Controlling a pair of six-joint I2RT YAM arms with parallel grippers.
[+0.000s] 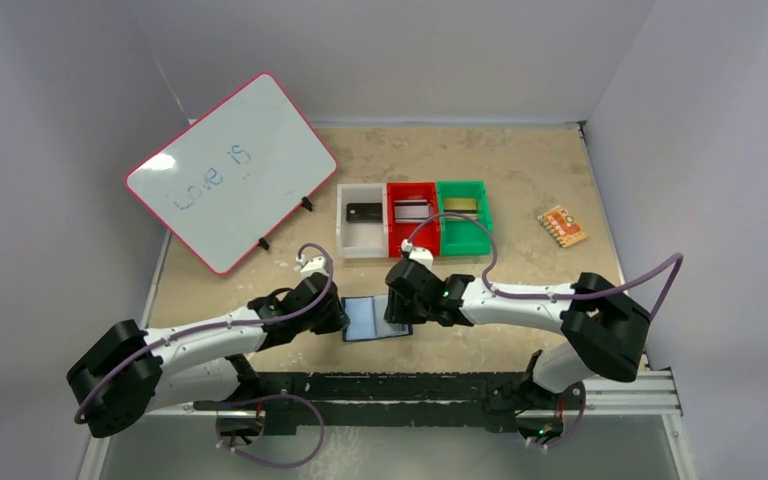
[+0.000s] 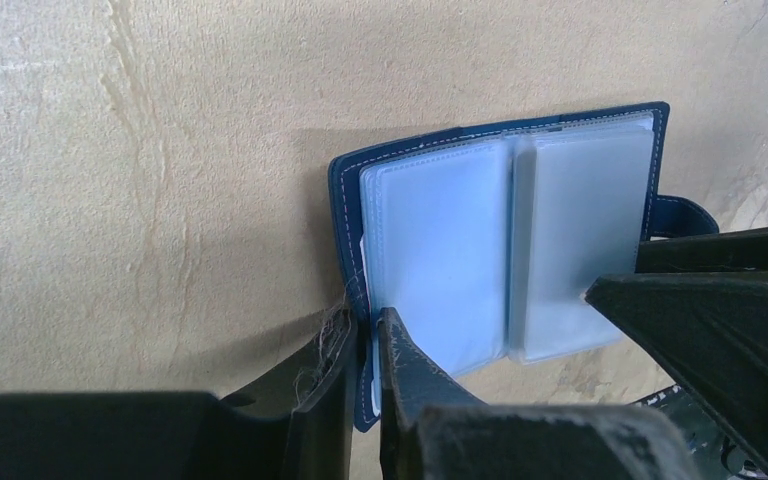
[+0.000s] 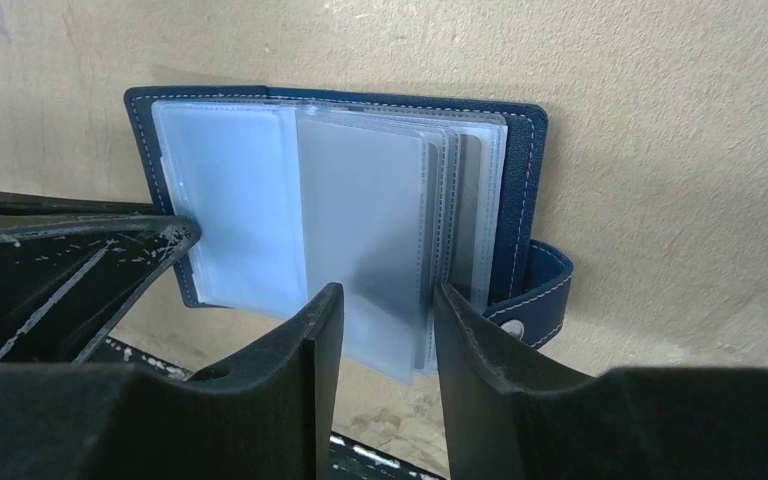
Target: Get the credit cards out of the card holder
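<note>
Beige tabletop [image 1: 520, 170], whiteboard [image 1: 230, 170] with handwritten "Love is", open card holder [image 1: 375, 318]

Both arms stretch low and forward, elbows out, wrists meeting at the card holder [image 1: 368, 318]. The left arm [image 1: 210, 335] comes in at the holder's left side, and the left tool [image 2: 368, 322] pinches its left cover edge. The right arm [image 1: 520, 295] comes in at its right side. The right tool [image 3: 388, 295] has its fingers spread, straddling the holder's clear sleeves [image 3: 360, 200].
</note>
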